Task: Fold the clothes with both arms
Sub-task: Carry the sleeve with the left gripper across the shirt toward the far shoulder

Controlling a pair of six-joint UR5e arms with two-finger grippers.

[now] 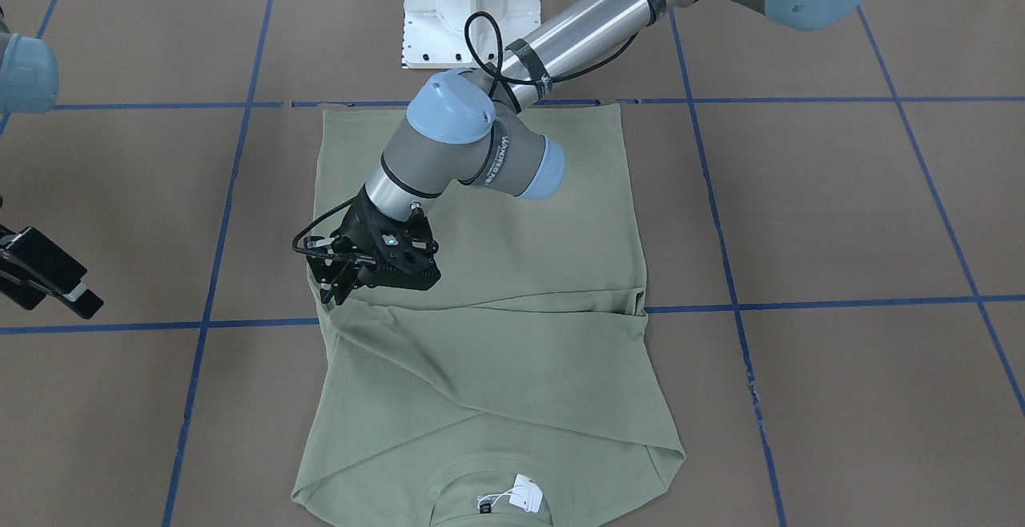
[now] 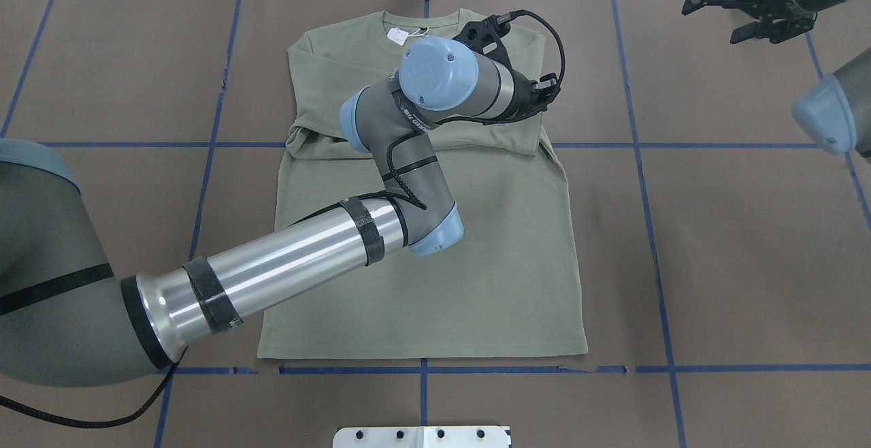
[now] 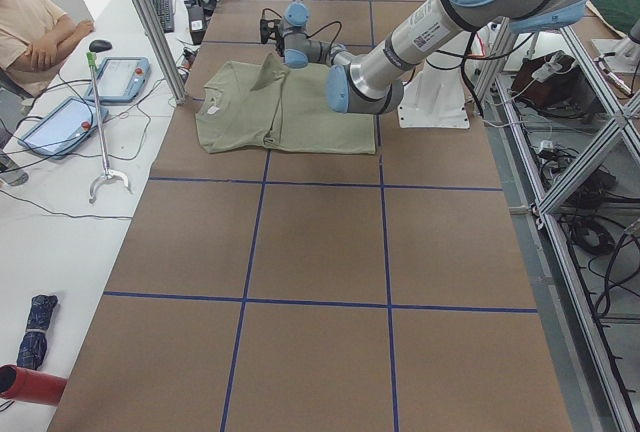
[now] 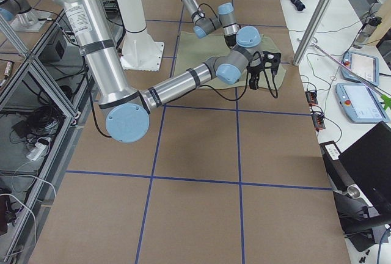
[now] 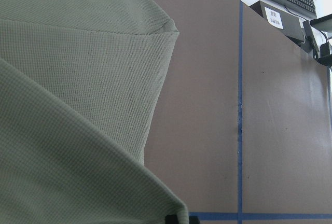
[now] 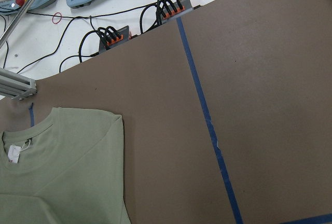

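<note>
We see the sage-green long-sleeved shirt [image 2: 503, 264] lying face up in the middle of the brown worktop [image 2: 748, 230]. Its hem is toward the robot's edge and its ribbed collar is toward the far edge. A white hang tag [image 1: 524, 495] rests at the collar. Both sleeves are folded in across the chest, so the upper part forms a layered band over the flat body.

The left arm [image 2: 286, 271] reaches diagonally over the shirt to its side edge on the robot's right. There the left gripper [image 1: 335, 293] points down at the folded sleeve. From the left wrist camera we see the knit rising close to the lens from the bottom edge of the view. The jaws seem pressed together on a fold of the shirt, though the contact itself is mostly hidden.

The right gripper [image 2: 738, 12] hangs well apart from the shirt, near the worktop's far edge toward its right end. Its jaws are spread and hold nothing. Blue tape lines [image 2: 639, 162] divide the worktop into squares, and the white pedestal base [image 1: 468, 6] stands at the robot's edge.
</note>
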